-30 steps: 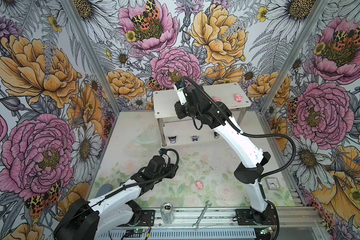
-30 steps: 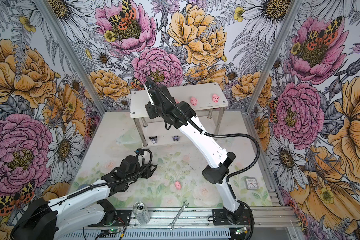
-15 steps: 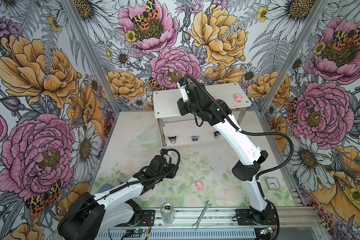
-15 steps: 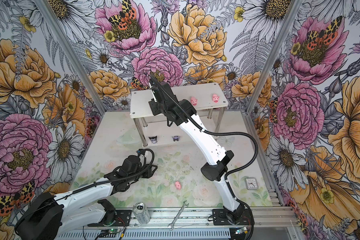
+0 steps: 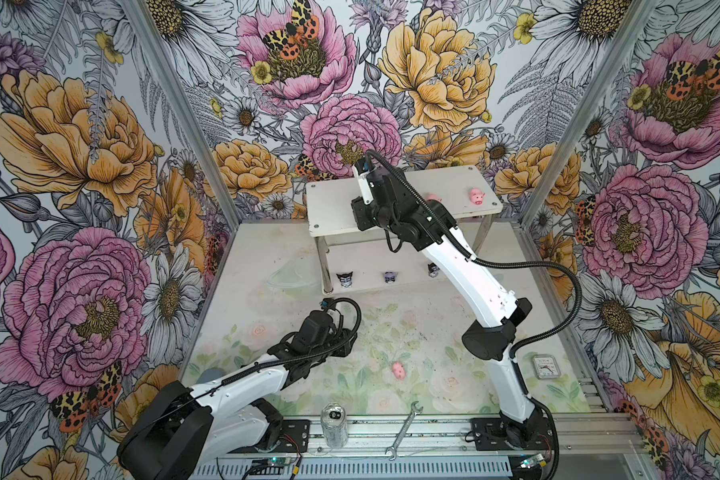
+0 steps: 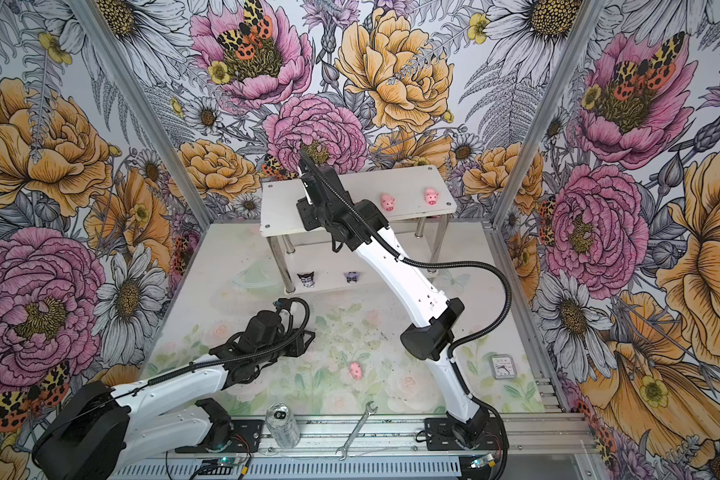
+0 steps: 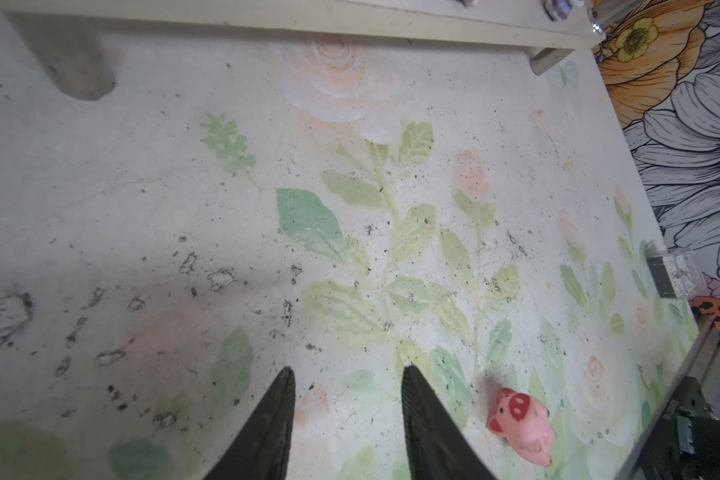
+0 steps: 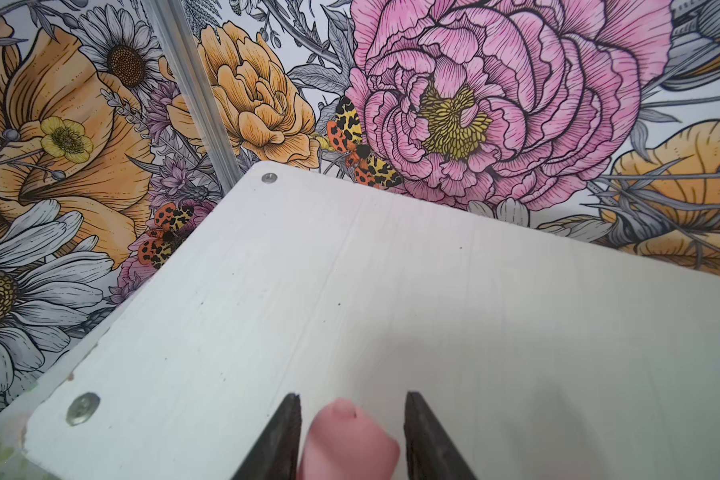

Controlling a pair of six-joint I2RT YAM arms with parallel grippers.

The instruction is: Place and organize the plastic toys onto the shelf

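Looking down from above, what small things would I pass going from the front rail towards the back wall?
Clear drink can → loose pink pig → three dark figurines on the lower tier of the shelf → two pink pigs on its upper tier.

From my seat the shelf [image 8: 350, 291] board reads as white-painted wood, matt, with faint grain lines. Its screw [image 8: 83, 408] is dull grey metal, and the legs [image 5: 324, 266] are mirror-bright chrome tube. The pig [image 7: 520, 424] looks like smooth, matt pink plastic, a little rubbery. The table mat [image 7: 225, 187] is a matt printed sheet, scuffed and black-specked. The left gripper [image 7: 348, 386] has fingers [image 7: 273, 424] of matt black, finely ribbed. The wrench [image 5: 404, 430] is satin bare metal and the can [image 5: 334, 424] is clear and glossy.
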